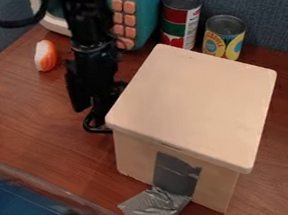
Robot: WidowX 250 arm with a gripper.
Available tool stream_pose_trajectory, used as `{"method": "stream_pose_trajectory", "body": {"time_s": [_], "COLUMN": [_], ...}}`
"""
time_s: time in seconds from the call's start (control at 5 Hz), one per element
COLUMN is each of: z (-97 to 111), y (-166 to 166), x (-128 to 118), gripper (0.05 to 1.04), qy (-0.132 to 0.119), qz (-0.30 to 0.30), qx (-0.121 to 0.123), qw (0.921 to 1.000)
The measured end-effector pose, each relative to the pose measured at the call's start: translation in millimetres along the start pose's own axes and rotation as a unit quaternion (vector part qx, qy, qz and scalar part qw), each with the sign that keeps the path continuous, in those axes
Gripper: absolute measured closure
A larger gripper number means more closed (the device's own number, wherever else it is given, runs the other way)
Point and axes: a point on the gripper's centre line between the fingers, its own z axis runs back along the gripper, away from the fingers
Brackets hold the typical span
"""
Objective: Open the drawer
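Black robot gripper low beside the view's-left side of a pale wooden drawer box, whether clenched or released impossible to tell, the box on a brown wood-grain table, silvery-gray tape down its front.

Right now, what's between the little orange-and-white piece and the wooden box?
In the camera view, the robot's black arm hangs between the orange-and-white piece and the wooden box.
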Motion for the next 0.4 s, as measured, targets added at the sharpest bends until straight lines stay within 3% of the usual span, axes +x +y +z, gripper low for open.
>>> {"method": "stream_pose_trajectory", "body": {"time_s": [0.2,0.4], "z": [-1,-1], "y": [1,15], "x": [-4,-12], "gripper": [0.700,0.842], "qy": [0.004,0.006], "qz": [0.003,0.025], "qx": [-0.003,-0.006], "qw": [1.0000,0.9997]}}
